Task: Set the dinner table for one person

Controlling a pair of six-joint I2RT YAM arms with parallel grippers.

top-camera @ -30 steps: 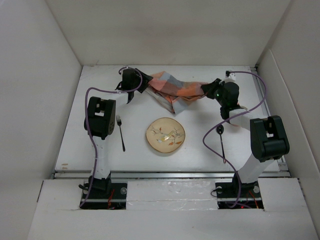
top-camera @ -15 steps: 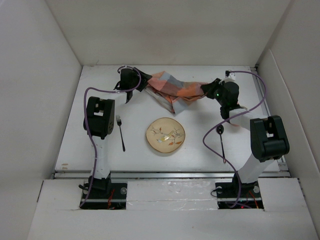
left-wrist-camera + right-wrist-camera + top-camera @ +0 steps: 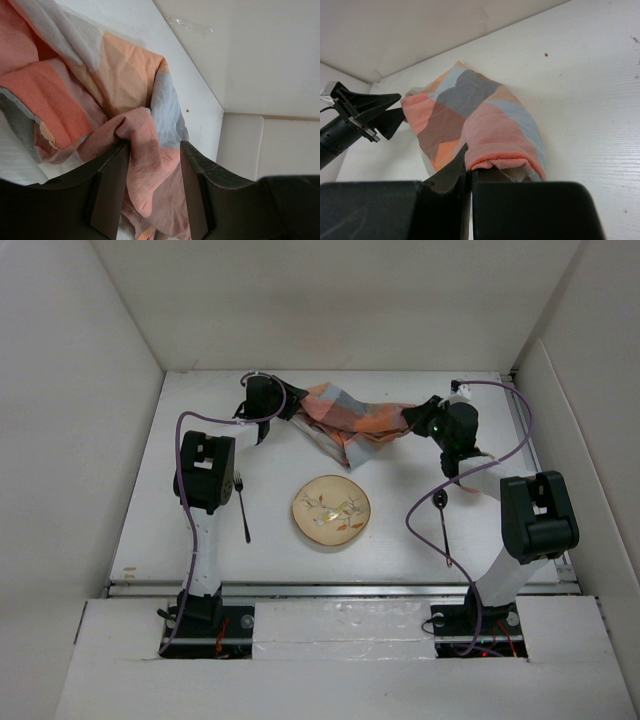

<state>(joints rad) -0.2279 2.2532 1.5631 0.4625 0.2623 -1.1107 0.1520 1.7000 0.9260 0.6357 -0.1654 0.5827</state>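
Observation:
The checked orange, grey and pink cloth (image 3: 345,420) lies bunched at the back of the white dinner table (image 3: 280,560), stretched between both grippers. My left gripper (image 3: 287,406) is at its left end. In the left wrist view the gripper (image 3: 155,150) has its jaws open, with a pink fold of cloth (image 3: 65,95) between them, resting against one finger. My right gripper (image 3: 410,421) is at the right end. In the right wrist view it (image 3: 470,167) is shut on the cloth's hem (image 3: 470,105). A patterned plate (image 3: 331,510) sits mid-table, with a fork (image 3: 241,505) to its left and a spoon (image 3: 442,520) to its right.
White walls enclose the table on the left, back and right. The back wall stands close behind the cloth (image 3: 240,60). My left gripper also shows in the right wrist view (image 3: 365,112). Purple cables (image 3: 415,525) loop beside both arms.
My left arm's elbow has shifted slightly to the right. The cloth, the right arm, the plate, fork and spoon have not moved.

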